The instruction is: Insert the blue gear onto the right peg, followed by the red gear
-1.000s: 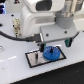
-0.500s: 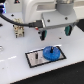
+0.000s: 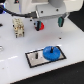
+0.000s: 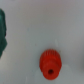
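blue gear (image 3: 51, 52) sits on the plate (image 3: 33, 60), looks seated on the right peg, so step one reads done. now on red gear (image 4: 50, 61), lying free on the tabletop (image 3: 70, 37). gripper (image 3: 50, 22) fingers spread apart, holding nothing. next: descend, centre and close on it.

light: bright, even
shadows: soft, beneath the plate (image 3: 45, 57) on the table (image 3: 15, 55)
focus: both views blurred, low resolution

The blue gear (image 3: 51, 52) is seen as smooth, slightly glossy plastic — the red gear (image 4: 50, 63) also, but more matt. The table (image 3: 15, 55) is seen as glossy white.
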